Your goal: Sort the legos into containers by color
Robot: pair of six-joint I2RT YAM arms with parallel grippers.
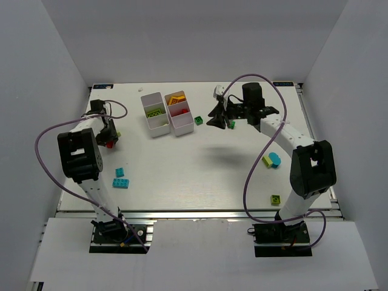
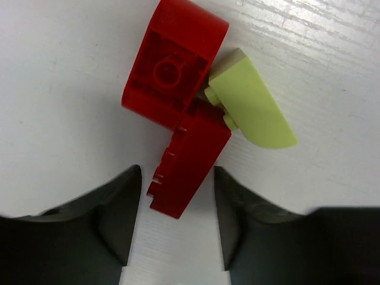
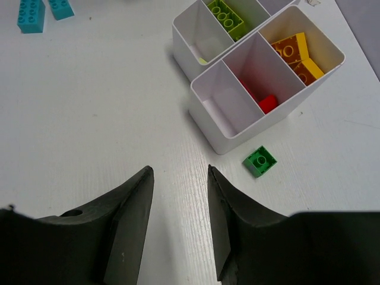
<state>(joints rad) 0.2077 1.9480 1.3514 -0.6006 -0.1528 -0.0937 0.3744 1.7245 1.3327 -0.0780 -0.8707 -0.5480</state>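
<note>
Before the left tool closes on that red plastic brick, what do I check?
1. Left tool open: ok.
2. Red studded plastic brick between its fingers: ok, near end only.
3. Brick free of neighbours: not ok; pale lime curved plastic brick touches it.
4. Joined to rounded red plastic brick: cannot tell.
5. Red section of white three-compartment plastic tray has room: ok.
6. Right tool open, empty: ok.

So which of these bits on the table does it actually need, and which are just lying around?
Part of the job: red bricks, lime piece, dark green brick, cyan bricks, white trays.
Just lying about: small white scrap near the back edge; the arms' purple cables.
</note>
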